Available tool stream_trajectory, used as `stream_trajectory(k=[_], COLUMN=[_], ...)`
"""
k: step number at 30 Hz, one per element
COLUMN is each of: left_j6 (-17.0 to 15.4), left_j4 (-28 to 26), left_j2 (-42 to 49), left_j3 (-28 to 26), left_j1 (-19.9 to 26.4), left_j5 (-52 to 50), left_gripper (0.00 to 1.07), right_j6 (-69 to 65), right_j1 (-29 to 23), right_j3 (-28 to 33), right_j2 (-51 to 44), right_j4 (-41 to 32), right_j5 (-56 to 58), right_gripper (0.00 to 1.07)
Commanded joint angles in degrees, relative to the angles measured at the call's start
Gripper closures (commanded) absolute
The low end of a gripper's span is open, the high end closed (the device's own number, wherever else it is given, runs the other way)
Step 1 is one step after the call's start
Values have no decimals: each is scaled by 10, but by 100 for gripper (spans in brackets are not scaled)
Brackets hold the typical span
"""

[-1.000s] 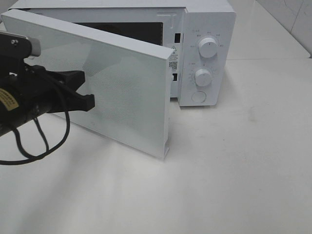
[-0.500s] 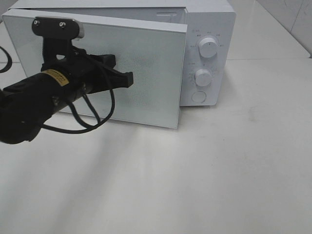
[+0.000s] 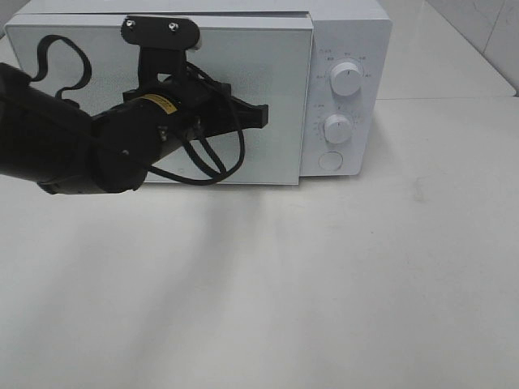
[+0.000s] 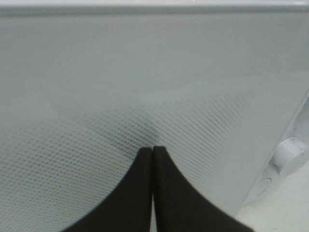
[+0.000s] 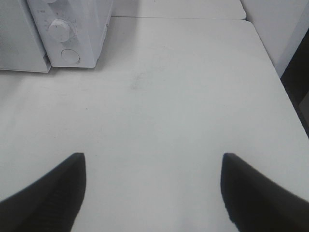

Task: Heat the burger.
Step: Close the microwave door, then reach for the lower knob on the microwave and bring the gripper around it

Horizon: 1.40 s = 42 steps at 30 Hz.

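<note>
Now left pincer, jaws together, meets microwave door; burger out of sight.

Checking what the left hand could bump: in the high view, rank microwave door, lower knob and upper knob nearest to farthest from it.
1. microwave door, directly in front of the left hand
2. lower knob, to its right
3. upper knob, right and higher

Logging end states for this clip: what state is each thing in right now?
White microwave's flat door: nearly shut, still slightly ajar.
Left black fingers: shut, tips against the door.
Right black fingers: open, empty, over the white table.
White round dials, upper and lower: settings unreadable.
Burger: not in view.
</note>
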<state>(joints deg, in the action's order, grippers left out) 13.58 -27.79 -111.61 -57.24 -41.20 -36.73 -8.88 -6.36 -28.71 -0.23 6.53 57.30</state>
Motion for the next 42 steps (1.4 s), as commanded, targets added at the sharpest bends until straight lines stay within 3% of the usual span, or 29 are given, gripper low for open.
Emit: stream_trajectory(k=[1,7,11,22,25,26,27,28,29,30,31,38,42], left_j6=[23,57,62,69,90,97,97,111,114,114,120,124,120], left_j4=[-48,-77,-77,-83,-89,-89,-89,-89,-89,-89,-87,-76,-46], left_j2=[-22,-52,-49,-6,17,24,24,36,38,38,45,62,84], left_j3=[-49,-102,-105,-46,-20,-17,-17,-14,-14,-14,-14,-14,-14], left_j1=[7,10,9,-29,-36,-36,-36,-36,-36,-36,-36,-34,-10], left_j5=[-27,-5,2,44,118,145,145,217,254,254,313,446,539], left_gripper=[107,107,107,107,93,72,72,43,31,31,7,6,6], right_j6=[7,7,7,7,7,7,7,7,7,7,7,7,7], right_j1=[3,3,3,3,3,3,3,3,3,3,3,3,3], right_j3=[2,2,2,2,2,2,2,2,2,2,2,2,2], right_j2=[-16,-16,-16,-16,-16,-16,-16,-16,-16,-16,-16,-16,-16], right_j4=[-1,-1,-1,-1,-1,-1,-1,-1,-1,-1,-1,-1,-1], right_j5=[-2,-2,-2,-2,-2,-2,-2,-2,-2,-2,-2,-2,-2], right_gripper=[32,32,32,32,32,32,32,32,32,32,32,32,32])
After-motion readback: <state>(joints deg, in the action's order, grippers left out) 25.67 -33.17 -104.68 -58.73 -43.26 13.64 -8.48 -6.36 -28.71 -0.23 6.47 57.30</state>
